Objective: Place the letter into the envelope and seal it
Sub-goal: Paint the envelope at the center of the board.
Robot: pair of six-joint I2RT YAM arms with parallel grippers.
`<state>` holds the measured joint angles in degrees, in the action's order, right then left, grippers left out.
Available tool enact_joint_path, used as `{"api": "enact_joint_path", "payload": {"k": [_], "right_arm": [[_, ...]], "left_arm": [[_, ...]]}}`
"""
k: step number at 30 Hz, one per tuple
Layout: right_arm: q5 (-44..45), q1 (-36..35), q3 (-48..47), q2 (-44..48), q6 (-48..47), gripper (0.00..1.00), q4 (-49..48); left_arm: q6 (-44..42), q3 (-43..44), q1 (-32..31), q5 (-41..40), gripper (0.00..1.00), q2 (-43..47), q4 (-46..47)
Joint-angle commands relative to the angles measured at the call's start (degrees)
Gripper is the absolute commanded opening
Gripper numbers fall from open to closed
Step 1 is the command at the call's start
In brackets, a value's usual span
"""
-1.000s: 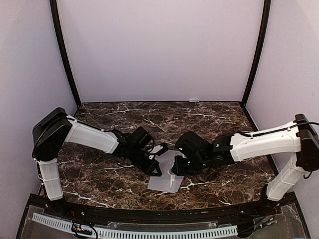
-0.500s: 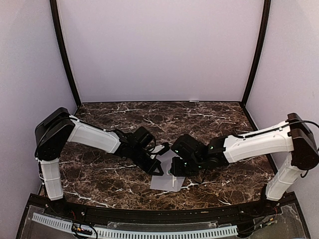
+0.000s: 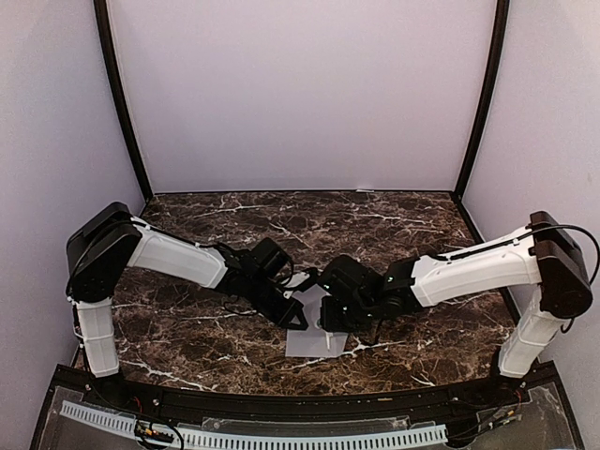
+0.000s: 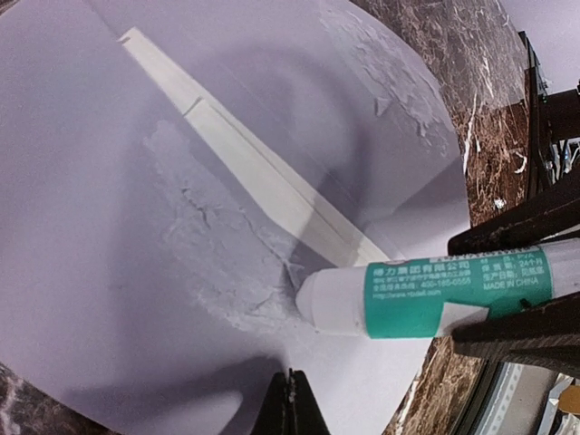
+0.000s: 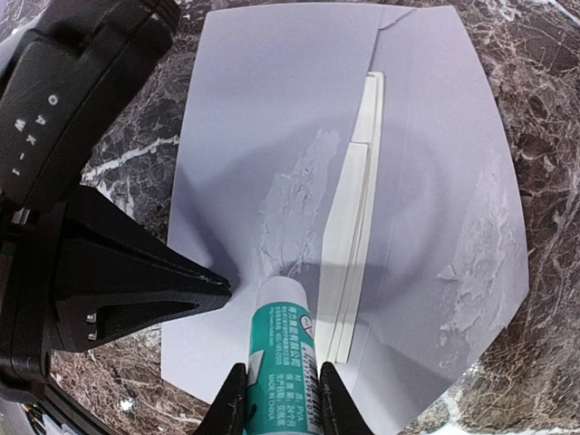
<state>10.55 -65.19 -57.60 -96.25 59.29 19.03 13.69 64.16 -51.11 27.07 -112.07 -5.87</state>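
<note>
One folded letter (image 5: 349, 208) lies inside the grey envelope (image 5: 245, 118).

Seen from above, 2 bodies crowd the air over the grey paper envelope (image 3: 309, 345). The black left gripper (image 5: 213, 288), jaws pinched to a point, slants in from 10 o'clock. The black right gripper (image 5: 279, 394), clamped on a white-and-green glue tube (image 5: 281, 349), slants in from 2 o'clock. Their tips stand just beside each other, with only a narrow gap between. The dark brown marble table (image 3: 375, 220) lies open toward 12 o'clock, and the envelope's 6 o'clock edge is uncovered.
</note>
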Motion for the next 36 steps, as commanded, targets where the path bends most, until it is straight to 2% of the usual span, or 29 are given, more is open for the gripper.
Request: {"api": "enact_joint_path", "payload": {"k": [1,8,15,20,24,28,36], "right_arm": [[2.84,0.35,-2.86,-2.56,1.13,0.03,2.0],[4.23,0.48,-3.92,-4.22,1.93,0.03,3.89],[2.25,0.61,-3.17,-4.17,0.79,0.02,0.6],[1.59,0.6,-2.35,-2.89,0.57,0.02,-0.35],[1.23,0.66,-1.62,-1.88,0.33,0.02,-0.8],[1.39,0.59,-1.35,-1.34,0.21,0.02,-0.27],[1.41,0.61,-1.26,-0.69,0.31,0.02,-0.44]], "left_arm": [[-0.16,-0.09,0.05,-2.28,0.0,-1.9,-2.91],[0.0,-0.06,0.05,-1.76,0.0,-2.28,-2.92],[0.07,0.01,0.5,0.15,0.0,0.03,-1.74],[2.61,-0.62,3.27,1.53,0.15,7.73,1.2],[1.1,1.9,5.8,-0.92,0.21,9.18,0.1],[0.45,4.9,6.73,-1.43,0.21,5.03,-1.56],[0.03,6.12,6.74,-3.54,0.1,-2.05,-3.46]]}}
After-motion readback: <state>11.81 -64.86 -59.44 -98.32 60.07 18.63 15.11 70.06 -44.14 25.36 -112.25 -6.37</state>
